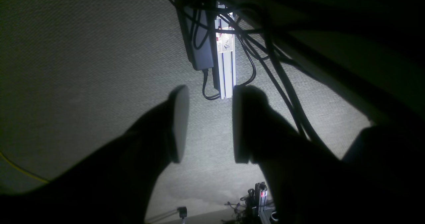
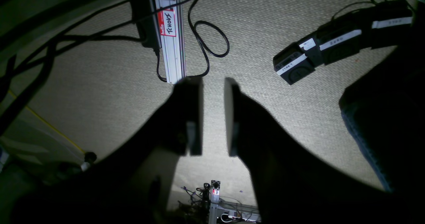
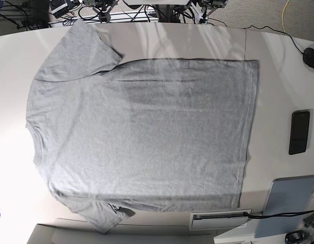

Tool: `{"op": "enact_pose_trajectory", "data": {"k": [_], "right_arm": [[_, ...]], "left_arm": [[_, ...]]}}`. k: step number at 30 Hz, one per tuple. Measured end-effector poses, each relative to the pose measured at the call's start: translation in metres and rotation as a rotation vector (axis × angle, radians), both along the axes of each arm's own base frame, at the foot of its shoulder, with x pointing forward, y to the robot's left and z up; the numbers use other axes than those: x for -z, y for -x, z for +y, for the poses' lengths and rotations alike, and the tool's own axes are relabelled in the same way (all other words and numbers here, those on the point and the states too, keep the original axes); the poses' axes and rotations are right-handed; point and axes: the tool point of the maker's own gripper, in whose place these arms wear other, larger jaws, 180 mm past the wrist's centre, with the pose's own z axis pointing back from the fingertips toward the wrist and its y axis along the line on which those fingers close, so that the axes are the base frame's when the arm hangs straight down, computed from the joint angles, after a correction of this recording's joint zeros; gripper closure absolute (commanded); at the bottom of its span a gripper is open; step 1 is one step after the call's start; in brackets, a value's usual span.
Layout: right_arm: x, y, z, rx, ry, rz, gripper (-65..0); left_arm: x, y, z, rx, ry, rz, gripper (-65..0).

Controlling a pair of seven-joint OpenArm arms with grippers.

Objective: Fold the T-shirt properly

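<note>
The heather-grey T-shirt (image 3: 141, 132) lies spread flat on the white table (image 3: 274, 61), plain side up. Its neck is at the left, its hem at the right, and one sleeve lies at the top left and one at the bottom left. The tips of both arms show at the top edge of the base view. In the left wrist view my left gripper (image 1: 210, 104) is open over grey carpet with nothing between its fingers. My right gripper (image 2: 212, 94) also stands open over carpet, with a narrower empty gap. The shirt shows in neither wrist view.
On the table's right side lie a black phone (image 3: 299, 132), a blue-grey pad (image 3: 286, 203) and a black mouse (image 3: 312, 58). An aluminium post (image 1: 225, 61) (image 2: 172, 34) hung with black cables stands on the carpet. Black arm segments (image 2: 332, 48) show at the upper right.
</note>
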Motion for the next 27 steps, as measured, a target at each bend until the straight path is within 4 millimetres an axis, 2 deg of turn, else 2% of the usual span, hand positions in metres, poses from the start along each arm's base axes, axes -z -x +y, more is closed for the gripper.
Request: {"op": "enact_pose_trajectory", "data": {"k": [8, 12, 15, 19, 24, 27], "right_arm": [[0.0, 0.0, -0.007, -0.002, 0.011, 0.0, -12.1], [-0.001, -0.003, -0.01, 0.107, 0.007, -0.021, -12.1], [-0.003, 0.008, -0.022, 0.14, 0.024, -0.025, -12.1], [-0.007, 0.035, -0.037, 0.115, 0.047, 0.001, -12.1], [-0.013, 0.051, -0.039, 0.041, 0.05, 0.011, -12.1], [-0.02, 0.063, -0.038, -0.007, 0.048, 0.017, -12.1]], "left_arm": [[0.0, 0.0, 0.0, 0.0, 0.0, -0.001, -24.1], [0.0, -0.003, 0.001, 0.0, -0.003, -0.012, -24.1], [-0.002, -0.002, 0.004, 0.0, -0.01, -0.032, -24.1], [-0.006, 0.011, 0.01, 0.002, -0.025, -0.055, -24.1], [-0.015, 0.021, 0.018, 0.006, -0.047, -0.087, -24.1], [-0.022, 0.034, 0.024, 0.006, -0.062, -0.08, -24.1]]}}
